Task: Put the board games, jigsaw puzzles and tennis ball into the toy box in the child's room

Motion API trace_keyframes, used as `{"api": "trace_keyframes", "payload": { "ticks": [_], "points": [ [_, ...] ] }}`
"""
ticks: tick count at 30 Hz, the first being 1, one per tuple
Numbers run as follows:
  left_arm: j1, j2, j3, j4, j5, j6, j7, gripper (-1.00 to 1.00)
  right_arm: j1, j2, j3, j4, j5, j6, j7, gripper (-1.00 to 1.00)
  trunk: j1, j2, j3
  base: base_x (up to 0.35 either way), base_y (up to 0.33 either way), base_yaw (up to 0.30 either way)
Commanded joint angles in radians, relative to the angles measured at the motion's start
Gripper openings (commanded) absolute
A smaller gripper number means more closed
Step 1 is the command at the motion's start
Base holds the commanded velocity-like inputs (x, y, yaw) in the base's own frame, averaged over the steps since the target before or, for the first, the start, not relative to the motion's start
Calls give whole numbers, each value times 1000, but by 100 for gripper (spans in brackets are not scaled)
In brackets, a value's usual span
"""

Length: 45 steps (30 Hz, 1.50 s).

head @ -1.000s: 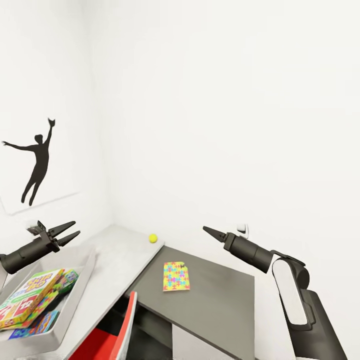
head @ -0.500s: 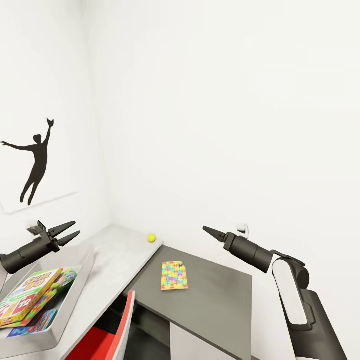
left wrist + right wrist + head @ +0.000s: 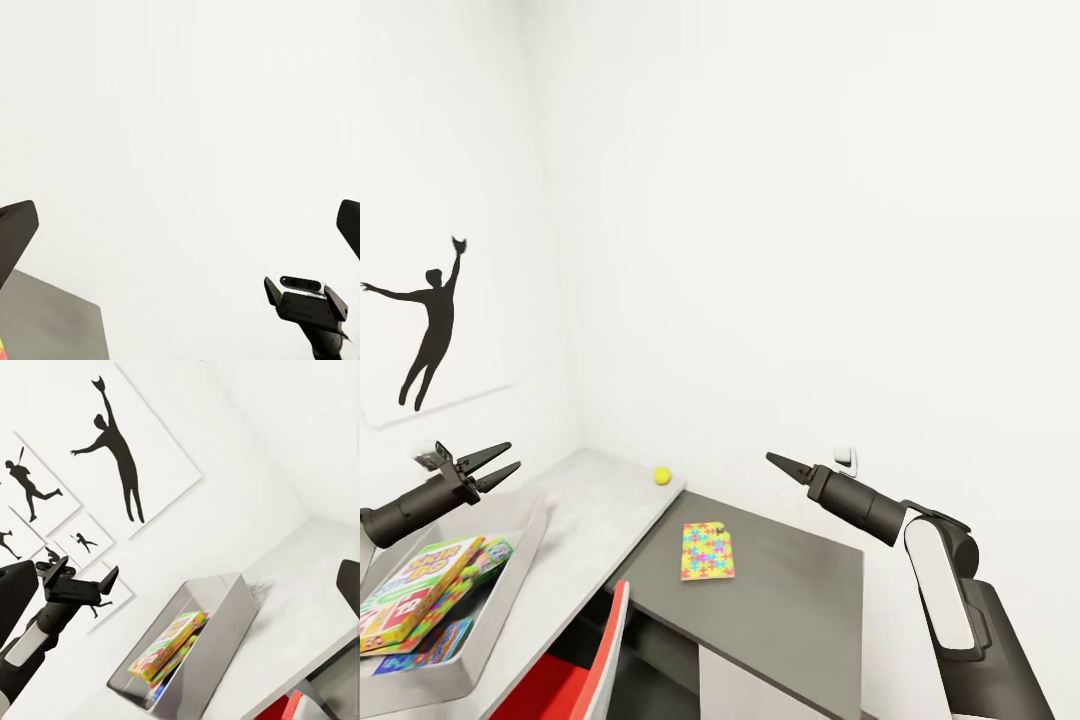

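Step in hand: board games [image 3: 420, 595] lay in the toy box [image 3: 510, 590] on the pale counter [image 3: 600, 510]; one puzzle [image 3: 707, 551] and the tennis ball [image 3: 661, 476] waited outside.
Left gripper [image 3: 498, 463]: jaws parted, empty, above the box.
Right gripper [image 3: 773, 460]: jaws parted, empty, above the dark counter section.
Next move: probably lower the right gripper onto the puzzle; being flat, it needs an edge grip.

Child's bedroom: toy box [image 3: 510, 580] of board games [image 3: 415, 590] (athlete-silhouette posters [image 3: 112, 450] above).
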Motion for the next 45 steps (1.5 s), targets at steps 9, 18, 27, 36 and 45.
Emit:
{"api": "trace_keyframes", "payload": {
  "ticks": [9,18,27,36,45],
  "points": [
    [0,0,1,0,1,10,-3,100,-1,1,-3,0,0,6,-1,100,0,-1,0,0,-180,-194],
    [0,0,1,0,1,10,-3,100,0,1,-3,0,0,6,-1,100,0,-1,0,0,-50,-275],
    [0,0,1,0,1,10,-3,100,-1,1,-3,0,0,6,-1,100,0,-1,0,0,-3,-280],
    [0,0,1,0,1,10,-3,100,-2,1,-3,0,-1,6,-1,100,0,-1,0,0,0,-281],
    [0,0,1,0,1,9,0,100,-1,1,-3,2,0,5,-5,100,0,-1,0,0,0,-234]
  ]
}}
